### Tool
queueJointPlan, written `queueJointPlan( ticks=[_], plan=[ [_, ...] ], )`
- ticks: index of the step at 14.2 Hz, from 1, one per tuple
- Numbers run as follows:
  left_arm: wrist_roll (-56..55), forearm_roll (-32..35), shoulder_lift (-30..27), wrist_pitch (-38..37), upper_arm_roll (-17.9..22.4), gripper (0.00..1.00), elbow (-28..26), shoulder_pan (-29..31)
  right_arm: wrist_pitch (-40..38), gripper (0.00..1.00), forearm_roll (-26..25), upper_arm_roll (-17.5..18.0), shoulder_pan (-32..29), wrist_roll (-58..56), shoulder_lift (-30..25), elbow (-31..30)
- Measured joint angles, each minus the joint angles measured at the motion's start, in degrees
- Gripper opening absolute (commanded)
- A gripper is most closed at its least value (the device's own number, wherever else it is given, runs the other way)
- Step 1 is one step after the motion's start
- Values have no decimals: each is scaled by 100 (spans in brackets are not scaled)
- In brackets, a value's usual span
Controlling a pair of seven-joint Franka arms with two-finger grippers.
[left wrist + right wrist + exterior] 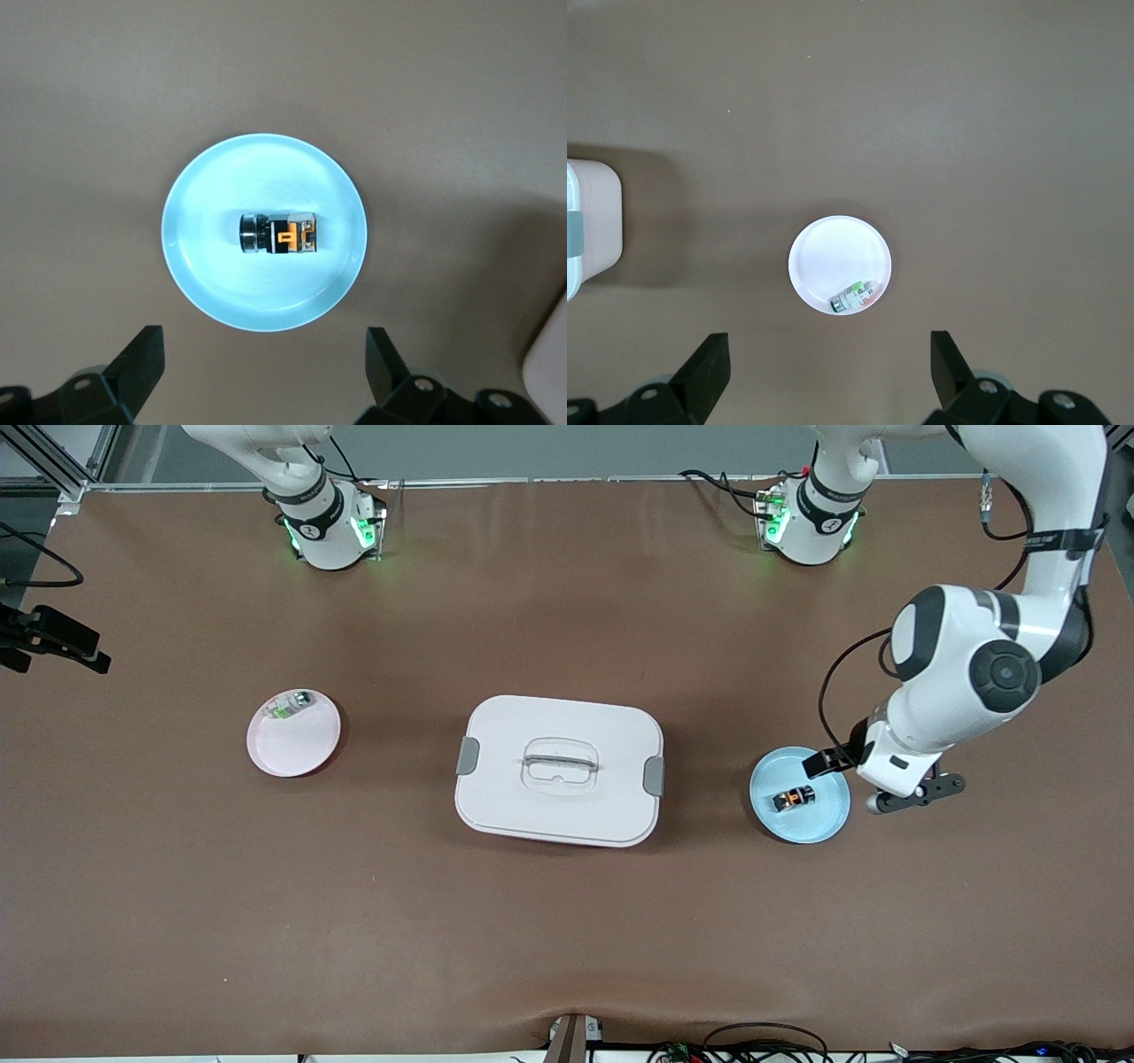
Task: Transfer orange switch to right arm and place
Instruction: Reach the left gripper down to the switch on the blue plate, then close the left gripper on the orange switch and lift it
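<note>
The orange switch (795,798) (279,233), a small black block with an orange face, lies on its side in the middle of a light blue plate (819,828) (204,266) toward the left arm's end of the table. My left gripper (917,793) (263,363) hangs open and empty above the table just beside that plate, not touching it. My right gripper (830,363) is at the left edge of the front view. In its wrist view it is open and empty, high over bare table, looking down past a pale pink plate (824,257).
The pale pink plate (297,748) toward the right arm's end holds a small green-and-white part (288,706) (852,297). A white lidded box (505,797) (589,221) with grey clasps and a clear handle stands mid-table between the two plates.
</note>
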Motion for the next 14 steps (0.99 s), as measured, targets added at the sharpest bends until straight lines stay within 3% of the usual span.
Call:
queueJointPlan(
  ticks=[5,14],
  plan=[
    [-53,0,412,953,-11,100,-413,-25,0,100,0,0,0,0,2,2],
    [-53,138,1129,1818,-16,100,-441,-105,0,100,0,1,0,0,5,4]
  ],
)
